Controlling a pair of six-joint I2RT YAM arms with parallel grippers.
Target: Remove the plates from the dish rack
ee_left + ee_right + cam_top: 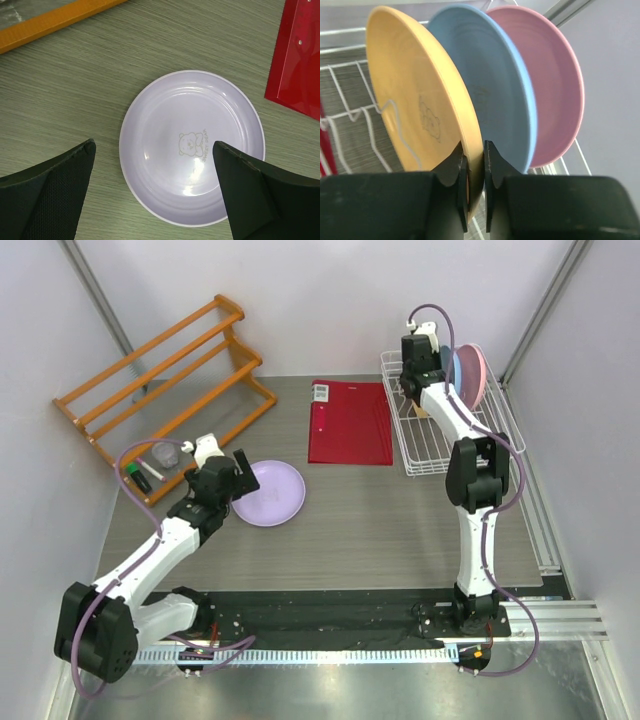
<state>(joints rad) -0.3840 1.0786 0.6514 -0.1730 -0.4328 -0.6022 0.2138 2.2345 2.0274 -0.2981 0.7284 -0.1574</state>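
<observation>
The lilac plate (268,493) lies flat on the table, also in the left wrist view (192,145). My left gripper (240,475) hovers over its near-left edge, open and empty (154,145). The white wire dish rack (430,445) stands at the back right. The orange-yellow plate (415,90), the light blue plate (495,85) and the pink plate (555,85) stand upright in it, side by side. My right gripper (415,375) is shut on the rim of the orange-yellow plate (475,150). The blue (457,370) and pink (474,375) plates show behind it.
An orange wooden slatted rack (160,380) stands at the back left, with a small cup and a marker (160,460) between its rails. A red flat board (350,420) lies between the lilac plate and the dish rack, and shows in the left wrist view (297,60).
</observation>
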